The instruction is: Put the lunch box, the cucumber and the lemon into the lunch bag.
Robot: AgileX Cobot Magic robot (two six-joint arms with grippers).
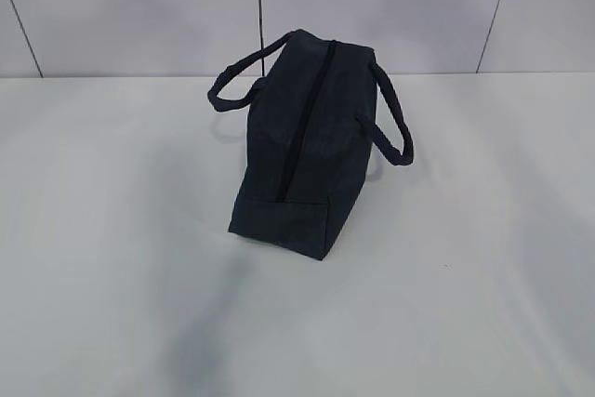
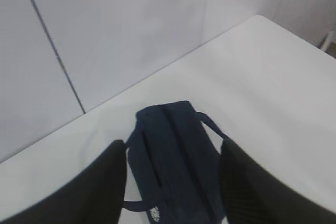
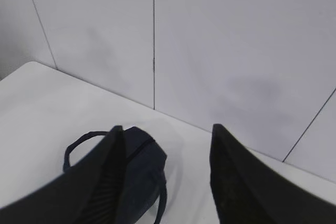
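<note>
The dark navy lunch bag (image 1: 302,151) stands alone on the white table, its black top zipper closed and a loop handle hanging off each side. Neither arm shows in the exterior view. In the left wrist view the lunch bag (image 2: 173,161) lies below and between the spread fingers of my left gripper (image 2: 172,148), which is open and holds nothing. My right gripper (image 3: 165,132) is open and empty too, with the lunch bag (image 3: 139,177) behind its left finger. The lunch box, the cucumber and the lemon are out of view.
The white table (image 1: 483,258) runs back to a pale panelled wall (image 1: 390,6) with dark seams. The table's far right corner (image 2: 262,22) shows in the left wrist view.
</note>
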